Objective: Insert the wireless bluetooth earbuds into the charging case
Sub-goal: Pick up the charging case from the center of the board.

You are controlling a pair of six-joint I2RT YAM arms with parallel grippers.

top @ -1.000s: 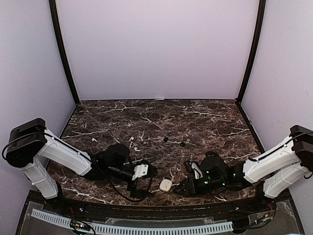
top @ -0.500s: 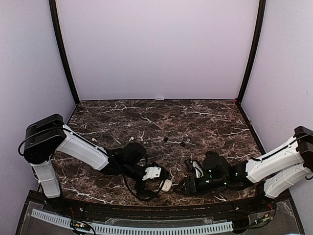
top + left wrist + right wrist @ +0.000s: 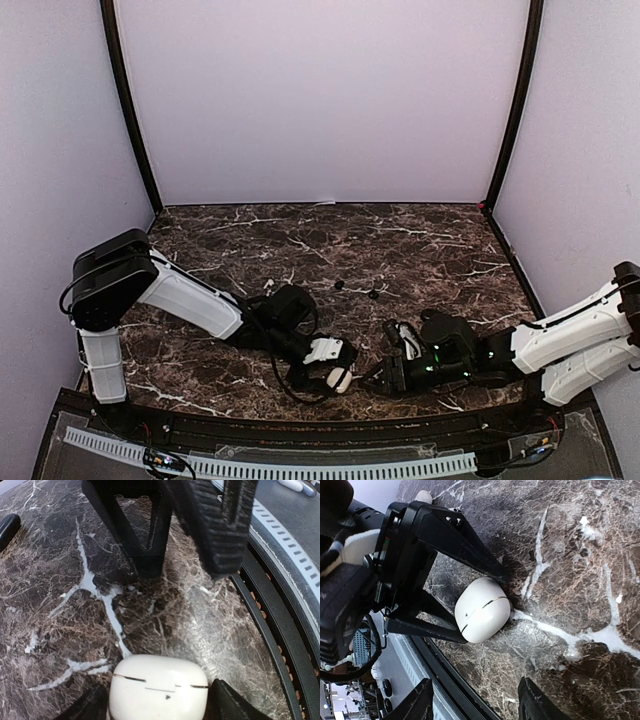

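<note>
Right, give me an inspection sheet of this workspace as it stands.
Surface: dark marbled tabletop.
Job's things: white charging case, lid shut, near the front edge; two black earbuds loose mid-table; a white earbud beside the left arm.
Clutter: nothing seen.
Grippers: left gripper straddles the case, jaws close at its sides, firm grip not certain; right gripper open, empty, facing the case.
Cables: black cable loops from the left wrist over the table.
Surroundings: pale walls, black corner posts, white slotted strip along the near edge.
</note>
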